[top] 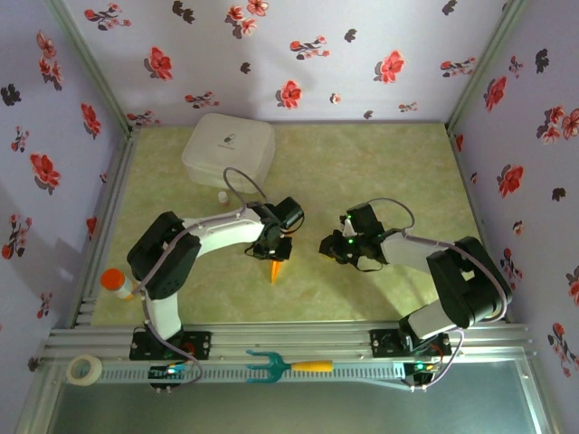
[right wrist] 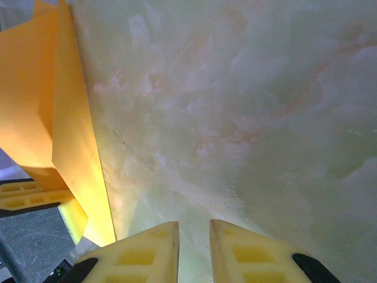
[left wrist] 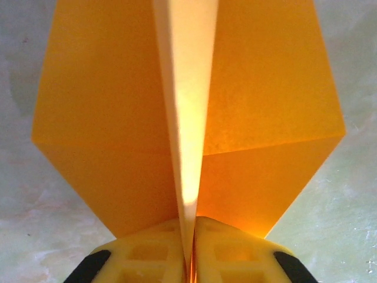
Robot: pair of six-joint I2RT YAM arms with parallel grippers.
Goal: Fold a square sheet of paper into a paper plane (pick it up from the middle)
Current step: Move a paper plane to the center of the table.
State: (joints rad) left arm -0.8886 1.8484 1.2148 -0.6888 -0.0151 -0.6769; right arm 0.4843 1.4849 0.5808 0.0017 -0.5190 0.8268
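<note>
DESK: How does the paper plane (left wrist: 112, 112) look?

PHOTOGRAPHER: It is orange-yellow paper, with two flat wings spread either side of a raised centre fold that glows pale where light comes through. A fold line crosses each wing. In the left wrist view the outline is widest partway along and narrows toward the jaws.

DESK: Who has it?

PHOTOGRAPHER: The left gripper (left wrist: 189, 230) does, its jaws pinched on the centre fold from both sides at the narrow end. From above, it sits near the middle of the table (top: 380, 163), a little left of centre.

DESK: Which way does it point?

PHOTOGRAPHER: From above, a sharp orange tip pokes out past the gripper, aimed at the near edge where the arm bases stand. The long axis runs in line with the jaws, roughly far to near. I cannot tell whether it touches the table.

DESK: And the right gripper (right wrist: 194, 236)?

PHOTOGRAPHER: It is just to the plane's right, jaws a narrow gap apart over bare table, with nothing between them.
</note>
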